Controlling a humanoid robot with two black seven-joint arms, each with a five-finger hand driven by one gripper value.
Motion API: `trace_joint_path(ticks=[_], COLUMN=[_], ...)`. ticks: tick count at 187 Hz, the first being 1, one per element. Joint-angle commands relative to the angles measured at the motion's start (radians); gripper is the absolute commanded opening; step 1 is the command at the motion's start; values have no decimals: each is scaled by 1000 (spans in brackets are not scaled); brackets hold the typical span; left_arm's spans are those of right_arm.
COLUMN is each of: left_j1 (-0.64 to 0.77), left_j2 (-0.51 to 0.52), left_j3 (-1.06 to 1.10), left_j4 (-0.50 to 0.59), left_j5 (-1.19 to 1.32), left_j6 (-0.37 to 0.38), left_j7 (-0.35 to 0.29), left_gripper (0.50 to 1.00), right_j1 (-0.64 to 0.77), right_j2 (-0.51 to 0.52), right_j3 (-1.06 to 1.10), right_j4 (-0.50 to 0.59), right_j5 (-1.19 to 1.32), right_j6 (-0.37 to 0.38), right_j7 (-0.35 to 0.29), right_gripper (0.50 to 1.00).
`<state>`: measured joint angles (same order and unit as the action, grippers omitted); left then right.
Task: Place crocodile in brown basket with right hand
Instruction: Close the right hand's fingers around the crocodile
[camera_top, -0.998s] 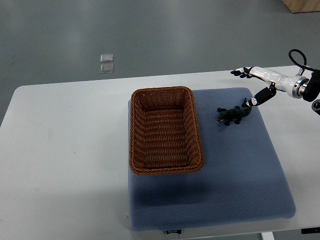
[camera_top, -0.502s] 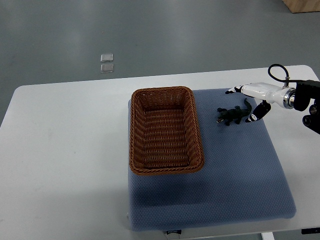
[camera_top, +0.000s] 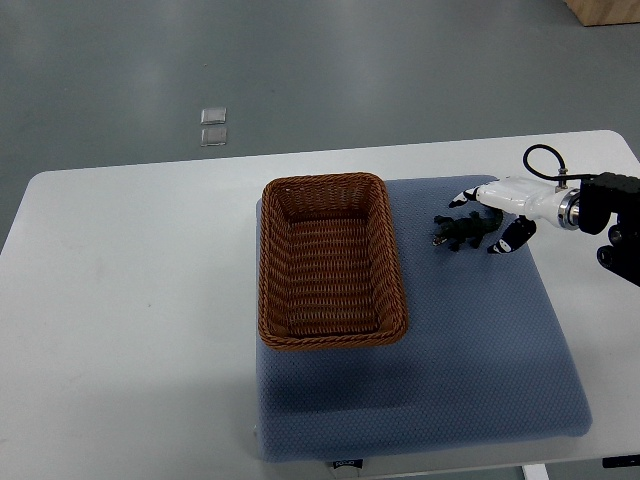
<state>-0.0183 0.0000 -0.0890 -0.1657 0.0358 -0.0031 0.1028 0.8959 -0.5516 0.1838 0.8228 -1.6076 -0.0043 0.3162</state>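
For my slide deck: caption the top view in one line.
Right hand, fingers spread, poised at the crocodile lying on the blue pad beside the brown basket.

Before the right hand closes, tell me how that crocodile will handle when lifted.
The crocodile is small beside the right hand, so probably light. Its thin tail and legs look moulded, likely fairly stiff, though the tail may flex. Lying flat on the blue mat, it should not roll.
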Motion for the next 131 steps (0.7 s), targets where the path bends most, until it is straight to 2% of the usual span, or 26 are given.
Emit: trace_joint_path(ticks=[1, 131], left_j1=[0, 0], left_j2=[0, 0], left_j3=[0, 0], left_j4=[0, 0], left_j5=[0, 0], left_j6=[0, 0], left_j7=[0, 0], left_gripper=[1000, 1000], right_j1=[0, 0], right_j2=[4, 27], right_j3=[-10, -23], right_j4=[-2, -16], right_j5=[0, -26], right_j6=[-16, -45], right_j7=[-2, -2], right_gripper=[829, 799])
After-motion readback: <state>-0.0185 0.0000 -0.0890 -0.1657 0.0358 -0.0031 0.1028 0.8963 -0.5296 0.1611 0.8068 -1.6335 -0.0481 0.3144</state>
